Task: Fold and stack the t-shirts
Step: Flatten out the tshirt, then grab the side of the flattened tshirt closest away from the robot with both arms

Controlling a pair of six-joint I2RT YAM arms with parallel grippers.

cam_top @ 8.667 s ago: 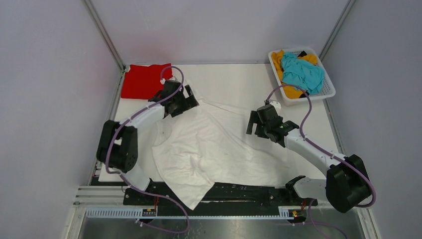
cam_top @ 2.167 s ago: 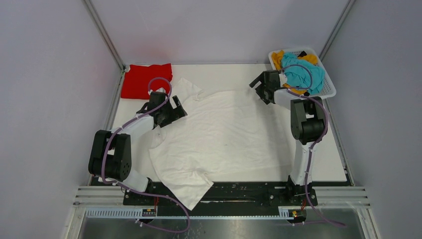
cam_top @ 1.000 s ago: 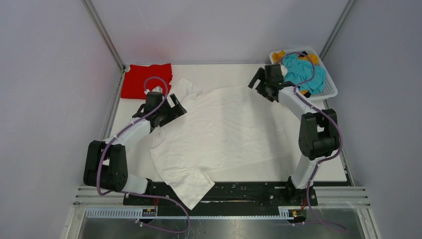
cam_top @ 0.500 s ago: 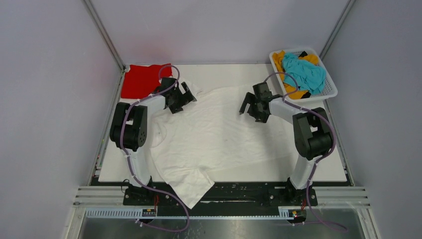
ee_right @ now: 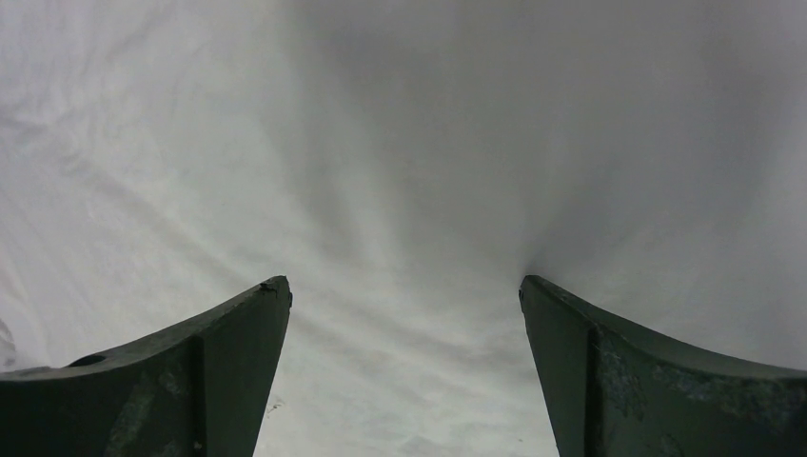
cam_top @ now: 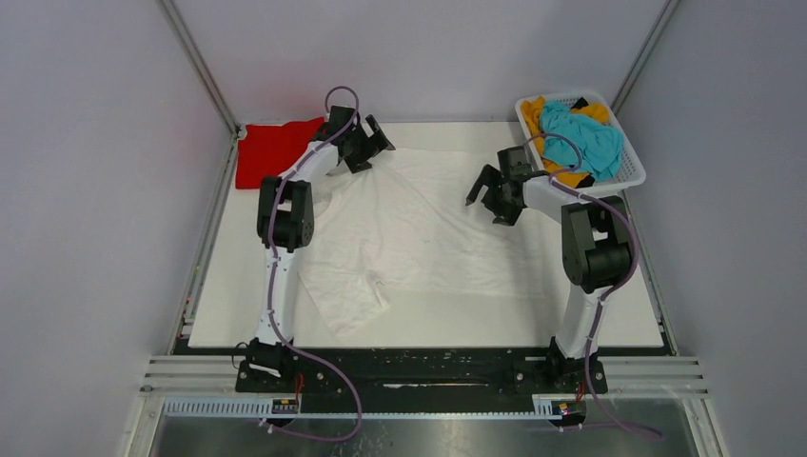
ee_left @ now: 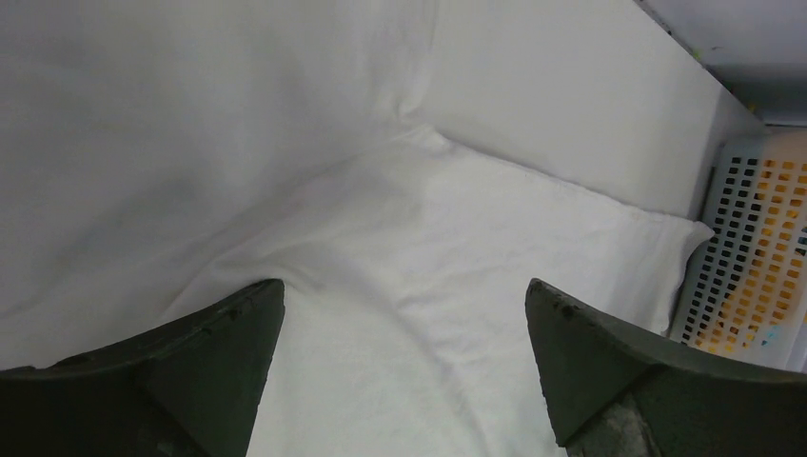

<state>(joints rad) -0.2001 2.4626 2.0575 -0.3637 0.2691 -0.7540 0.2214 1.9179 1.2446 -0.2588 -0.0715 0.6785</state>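
On the table (cam_top: 571, 305), hovering left gripper (cam_top: 372, 150) and right gripper (cam_top: 486, 203), both spread empty, over the unfolded white t-shirt (cam_top: 411, 230); leaving only the red t-shirt (cam_top: 270, 152) folded.

The white t-shirt (cam_top: 419, 228) lies spread and wrinkled across the centre, one sleeve crumpled toward 7 o'clock; the red t-shirt (cam_top: 269, 152) lies folded flat at 10 o'clock. The teal t-shirt (cam_top: 579, 141) sits bunched atop the orange-yellow t-shirt (cam_top: 531, 109) at 2 o'clock.

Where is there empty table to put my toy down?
Bare table lies left of the white shirt, below the red shirt, and along the near edge. It is crowded by the basket, where the right gripper hovers.
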